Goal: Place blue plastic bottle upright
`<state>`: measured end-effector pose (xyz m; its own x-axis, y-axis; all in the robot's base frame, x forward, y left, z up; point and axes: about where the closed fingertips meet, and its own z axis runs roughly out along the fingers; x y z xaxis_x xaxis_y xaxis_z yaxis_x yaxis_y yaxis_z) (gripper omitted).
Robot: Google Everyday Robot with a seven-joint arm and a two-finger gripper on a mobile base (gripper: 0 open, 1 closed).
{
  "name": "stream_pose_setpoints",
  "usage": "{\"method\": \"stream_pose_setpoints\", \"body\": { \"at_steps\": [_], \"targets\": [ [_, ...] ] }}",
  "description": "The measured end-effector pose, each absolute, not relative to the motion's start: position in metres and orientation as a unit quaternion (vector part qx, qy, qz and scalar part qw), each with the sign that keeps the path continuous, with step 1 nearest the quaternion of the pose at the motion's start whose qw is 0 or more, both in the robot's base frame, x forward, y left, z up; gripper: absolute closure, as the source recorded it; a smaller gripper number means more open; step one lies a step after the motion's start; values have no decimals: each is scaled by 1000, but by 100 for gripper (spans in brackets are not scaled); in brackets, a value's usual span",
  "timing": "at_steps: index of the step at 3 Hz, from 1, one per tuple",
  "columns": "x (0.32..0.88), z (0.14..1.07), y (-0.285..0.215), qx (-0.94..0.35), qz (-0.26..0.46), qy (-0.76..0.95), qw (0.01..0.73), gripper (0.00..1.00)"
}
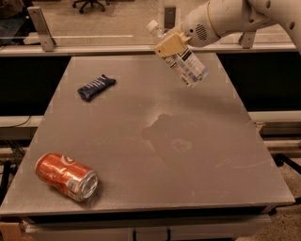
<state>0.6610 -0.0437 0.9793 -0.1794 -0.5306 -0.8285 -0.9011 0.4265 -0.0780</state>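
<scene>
blue plastic bottle (189, 64) tilted, clamped in jaws, above table (211, 183)

- A grey table (117, 141) fills most of the frame, with faint pale scuffs toward its lower right.
- A dark blue snack wrapper (96, 87) lies flat on the table in the upper left, slightly slanted.
- An orange-red soda can (67, 176) lies on its side in the lower left, near the front edge. Its silver end faces the lower right.
- A dark shadow (164, 134) marks the middle of the tabletop.
- A pale rail (103, 48) runs along the table's far edge.
- A slanted metal bracket (41, 28) rises from the rail in the upper left.
- A short grey post (170, 16) stands at upper centre, just above the gripper (174, 47).
- A chair base (89, 4) shows at the top edge.
</scene>
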Motion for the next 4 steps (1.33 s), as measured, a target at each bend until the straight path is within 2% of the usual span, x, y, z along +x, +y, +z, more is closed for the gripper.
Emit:
{"method": "stream_pose_setpoints", "body": {
  "at_steps": [2, 4],
  "targets": [
    [618, 1004, -36, -490, 374, 609, 499, 100],
    [584, 996, -65, -490, 440, 536, 529, 100]
  ]
}}
